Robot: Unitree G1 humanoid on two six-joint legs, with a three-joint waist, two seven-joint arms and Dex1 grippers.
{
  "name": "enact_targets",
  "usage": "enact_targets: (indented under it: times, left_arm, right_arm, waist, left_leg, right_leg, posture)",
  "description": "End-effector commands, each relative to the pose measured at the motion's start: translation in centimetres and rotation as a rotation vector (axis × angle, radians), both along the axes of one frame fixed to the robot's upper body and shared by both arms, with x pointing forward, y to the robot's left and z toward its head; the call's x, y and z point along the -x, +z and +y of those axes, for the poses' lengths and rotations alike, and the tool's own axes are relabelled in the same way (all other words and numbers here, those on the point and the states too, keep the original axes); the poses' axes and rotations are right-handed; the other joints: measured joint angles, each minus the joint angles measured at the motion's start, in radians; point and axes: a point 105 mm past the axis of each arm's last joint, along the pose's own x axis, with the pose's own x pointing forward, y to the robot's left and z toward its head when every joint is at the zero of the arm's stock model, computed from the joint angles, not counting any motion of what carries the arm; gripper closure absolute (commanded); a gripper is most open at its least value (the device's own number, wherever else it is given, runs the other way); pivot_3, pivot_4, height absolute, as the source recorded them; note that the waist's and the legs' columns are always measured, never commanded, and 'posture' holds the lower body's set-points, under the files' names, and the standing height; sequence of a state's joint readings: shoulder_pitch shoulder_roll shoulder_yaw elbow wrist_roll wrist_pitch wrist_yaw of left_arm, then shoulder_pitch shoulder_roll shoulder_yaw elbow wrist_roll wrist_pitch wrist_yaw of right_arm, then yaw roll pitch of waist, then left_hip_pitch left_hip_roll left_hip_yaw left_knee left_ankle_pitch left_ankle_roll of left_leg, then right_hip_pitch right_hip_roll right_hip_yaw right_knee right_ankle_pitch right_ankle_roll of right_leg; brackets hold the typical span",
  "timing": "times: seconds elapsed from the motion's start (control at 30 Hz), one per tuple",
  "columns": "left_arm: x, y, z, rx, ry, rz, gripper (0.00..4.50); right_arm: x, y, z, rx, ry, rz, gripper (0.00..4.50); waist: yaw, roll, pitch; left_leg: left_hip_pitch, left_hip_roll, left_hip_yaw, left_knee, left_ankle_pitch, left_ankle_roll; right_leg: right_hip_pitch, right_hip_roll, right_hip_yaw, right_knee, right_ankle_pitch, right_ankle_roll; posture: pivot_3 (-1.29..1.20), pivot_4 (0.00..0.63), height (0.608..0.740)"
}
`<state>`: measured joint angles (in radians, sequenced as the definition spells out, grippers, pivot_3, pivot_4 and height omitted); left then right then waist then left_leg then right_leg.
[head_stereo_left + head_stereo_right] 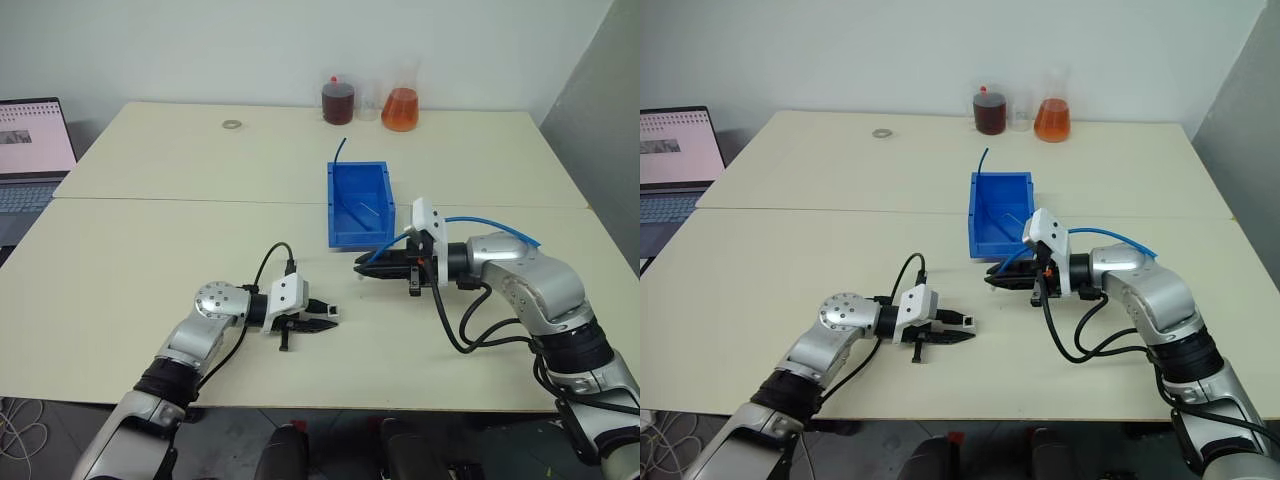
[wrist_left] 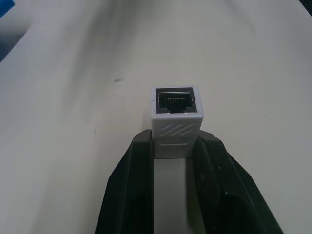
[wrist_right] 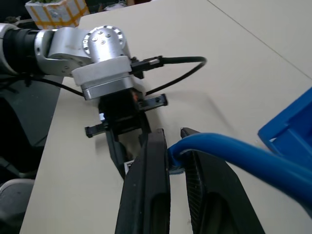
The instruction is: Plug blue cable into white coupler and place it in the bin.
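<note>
Two hands face each other low over the pale desk [image 1: 150,250], one part in each, not yet joined. The bin [image 1: 345,205], largest of the task's things, stands on the desk just behind the right hand [image 1: 362,268], upright and open-topped; a rigid tray like this needs no handling, only a drop over its walls.

Next in size is the blue cable [image 3: 234,151]. It arcs from the right forearm into the right hand, whose two black fingers [image 3: 148,190] are pinched on it near its tip. The plug itself sits hidden between them in the right wrist view. I judge the cord light and springy, apt to twist or bow if held far back, so a hold close behind the plug looks right for steering it. The clear plug and its latch are likely brittle, so a sideways push could harm them.

Smallest is the white coupler [image 2: 175,119], clamped by its rear half between the fingers of the left hand [image 1: 325,318], its dark socket clear and open upward. Hard, smooth plastic of this kind could slip backward under insertion force, so the squeeze on its flat sides should be firm.
</note>
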<state>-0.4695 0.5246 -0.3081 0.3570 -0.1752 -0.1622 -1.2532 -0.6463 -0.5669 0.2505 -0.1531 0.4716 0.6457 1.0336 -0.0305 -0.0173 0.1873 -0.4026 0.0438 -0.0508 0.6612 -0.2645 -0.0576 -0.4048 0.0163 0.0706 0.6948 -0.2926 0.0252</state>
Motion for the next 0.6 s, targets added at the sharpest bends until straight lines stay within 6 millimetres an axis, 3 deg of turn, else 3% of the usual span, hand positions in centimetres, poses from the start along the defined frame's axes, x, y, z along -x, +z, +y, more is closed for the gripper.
enact_targets:
  times: [0.03, 0.43, 0.6]
  left_arm:
    - [0.2, -1.1, -0.1, -0.036, -0.04, -0.002, 3.72]
    - [-0.3, -1.1, 0.0, -0.033, -0.028, 0.038, 3.72]
    - [-0.3, -0.8, 0.3, -0.031, -0.021, 0.068, 3.72]
  right_arm:
    - [1.1, 0.0, 0.8, 0.022, 0.066, -0.042, 4.33]
    - [0.7, -3.0, 2.5, 0.083, 0.071, 0.007, 4.33]
    - [0.5, -3.4, 3.1, 0.084, 0.076, -0.002, 4.33]
  waist:
    - [0.0, 0.0, 0.0]
    - [0.0, 0.0, 0.0]
    - [-0.001, 0.0, 0.0]
  left_leg:
    - [0.0, 0.0, 0.0, 0.0, 0.0, 0.0]
    - [0.001, 0.0, -0.001, 0.001, 0.0, 0.0]
    - [0.001, 0.0, -0.001, 0.001, 0.0, 0.0]
  right_leg:
    - [0.0, 0.0, 0.0, 0.0, 0.0, 0.0]
    - [0.001, 0.0, 0.0, 0.002, 0.0, 0.0]
    - [0.001, 0.0, 0.0, 0.002, 0.0, 0.0]
  posture:
    - [0.0, 0.15, 0.74]
    - [0.0, 0.15, 0.74]
    - [0.0, 0.15, 0.74]
